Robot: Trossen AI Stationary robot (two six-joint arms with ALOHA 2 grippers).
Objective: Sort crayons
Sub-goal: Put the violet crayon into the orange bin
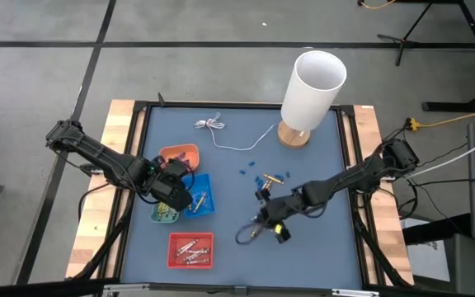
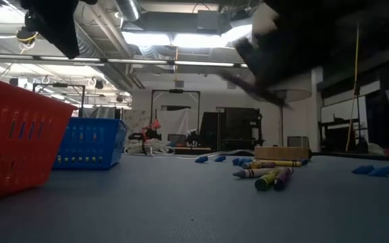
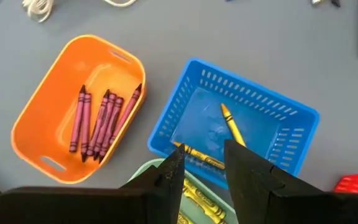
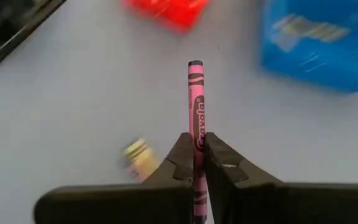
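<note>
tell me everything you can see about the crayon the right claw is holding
The pink crayon is a thin straight stick in a pink paper wrapper with dark bands near its flat end and printed lettering along its side. The right claw is shut on its lower part, one finger on each side, so most of it juts forward past the fingertips. It is lifted off the grey table, touching nothing else.

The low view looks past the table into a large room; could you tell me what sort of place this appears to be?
Probably a lab or workshop: exposed ceiling pipes under strip lights, a dark equipment rack behind the table, and cables across a concrete floor.
</note>
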